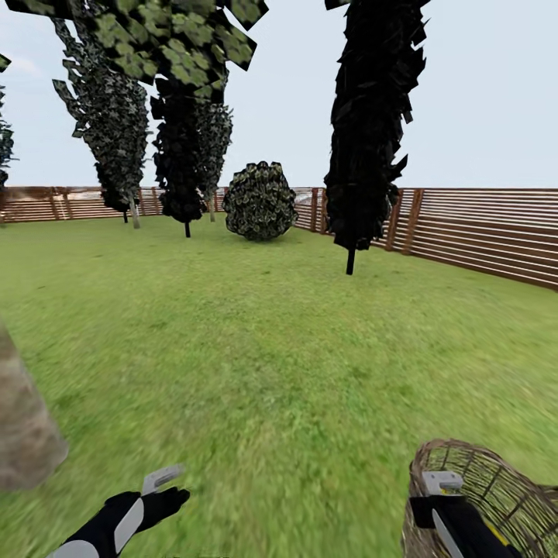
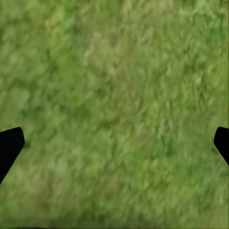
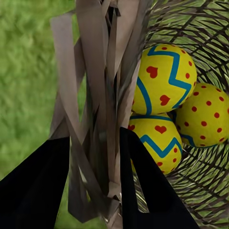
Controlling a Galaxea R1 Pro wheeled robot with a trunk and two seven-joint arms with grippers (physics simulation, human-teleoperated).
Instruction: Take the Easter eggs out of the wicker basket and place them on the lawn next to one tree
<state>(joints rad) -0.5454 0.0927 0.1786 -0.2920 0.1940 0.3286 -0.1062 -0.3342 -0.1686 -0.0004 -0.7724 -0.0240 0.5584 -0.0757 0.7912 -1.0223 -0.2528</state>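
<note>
From the head camera I see my right gripper (image 1: 443, 496) down at the lower right, at the rim of the wicker basket (image 1: 496, 484), which it holds above the lawn (image 1: 279, 364). My right wrist camera shows the two dark fingers (image 3: 143, 191) closed on the basket's woven rim (image 3: 95, 119), one finger outside the wall and one inside, so I read that hand as clamped on the basket. All three eggs are in the basket, touching each other: one on top (image 3: 164, 78), one below it (image 3: 157, 140) right beside my inner finger, and one further in (image 3: 205, 114). They are yellow with red spots and blue-green zigzags.

My left gripper (image 1: 163, 488) hovers over bare grass at the lower left, and its wrist camera shows the two fingertips (image 2: 9, 145) wide apart at the picture's edges with nothing between them but grass.

A thick grey-brown trunk (image 1: 23, 422) stands at the far left edge, close to my left arm. Further off are dark narrow trees (image 1: 368, 132), a round bush (image 1: 260, 200), and a brown slat fence (image 1: 480, 229) along the back and right
</note>
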